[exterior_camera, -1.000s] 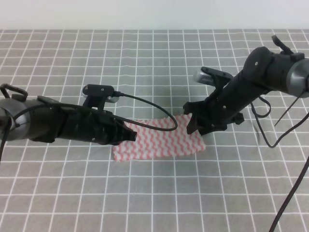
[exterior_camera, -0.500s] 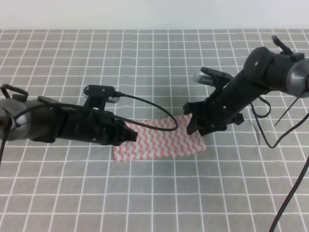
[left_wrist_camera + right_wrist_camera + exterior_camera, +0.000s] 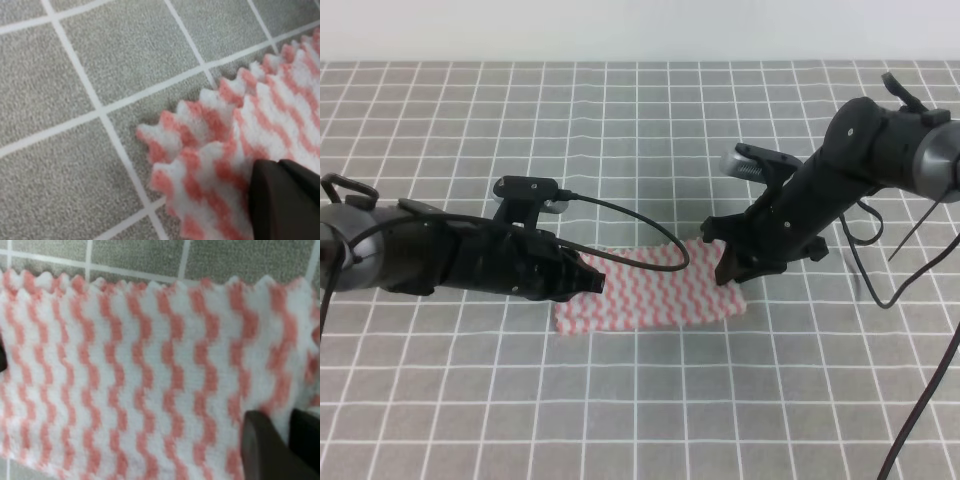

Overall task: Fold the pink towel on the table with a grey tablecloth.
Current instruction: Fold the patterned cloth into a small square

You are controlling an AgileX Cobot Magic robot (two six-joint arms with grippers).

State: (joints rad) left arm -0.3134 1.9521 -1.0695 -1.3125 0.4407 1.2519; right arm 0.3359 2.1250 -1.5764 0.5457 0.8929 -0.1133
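Towel (image 3: 650, 295) on table (image 3: 620, 130), between grippers

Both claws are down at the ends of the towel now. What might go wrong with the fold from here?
1. In the left wrist view two serrated layers of the pink towel sit offset at the corner; the left claw may catch only one, leaving the fold uneven.
2. The right claw sits near the towel's edge, so the cloth may slip out when lifted.
3. The left arm's cable arcs over the towel and might snag it.
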